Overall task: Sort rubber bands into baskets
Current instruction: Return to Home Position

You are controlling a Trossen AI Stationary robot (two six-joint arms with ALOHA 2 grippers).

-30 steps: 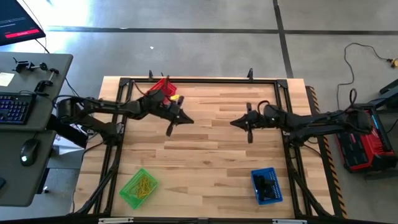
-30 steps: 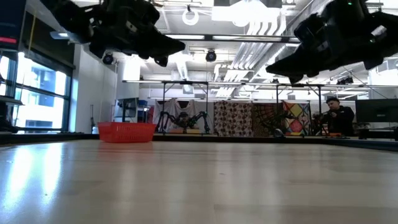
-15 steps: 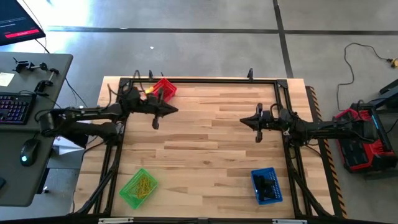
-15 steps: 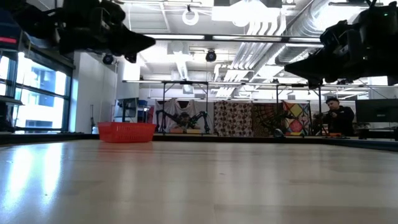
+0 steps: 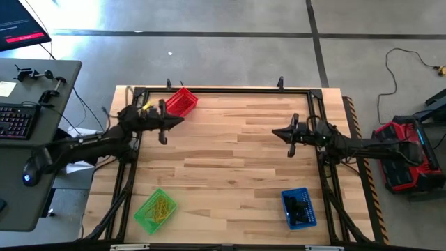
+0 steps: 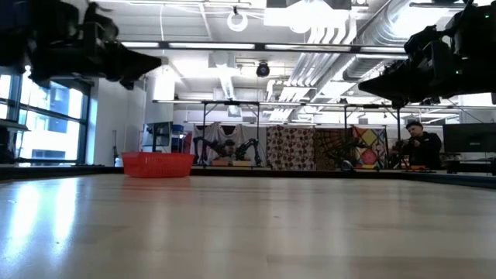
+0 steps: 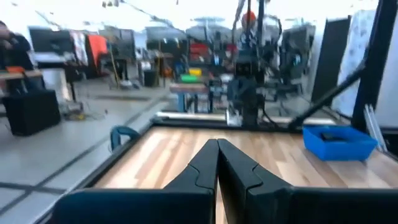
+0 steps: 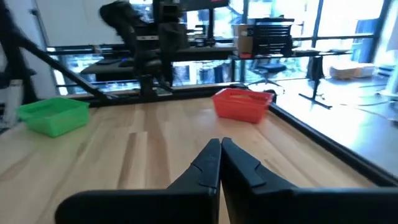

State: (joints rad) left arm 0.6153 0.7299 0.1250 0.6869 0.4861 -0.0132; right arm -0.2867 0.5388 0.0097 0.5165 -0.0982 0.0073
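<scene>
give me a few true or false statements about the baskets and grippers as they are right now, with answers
1. The green basket holds yellow rubber bands. True.
2. The blue basket holds black rubber bands. True.
3. The red basket stands right beside the blue basket. False: they sit at diagonally opposite corners of the table, and the red one is close to the left gripper.
4. The left gripper is shut on a rubber band. False: its fingers are closed on nothing.
5. The right gripper is open. False: it is shut and empty, above bare wood.
</scene>
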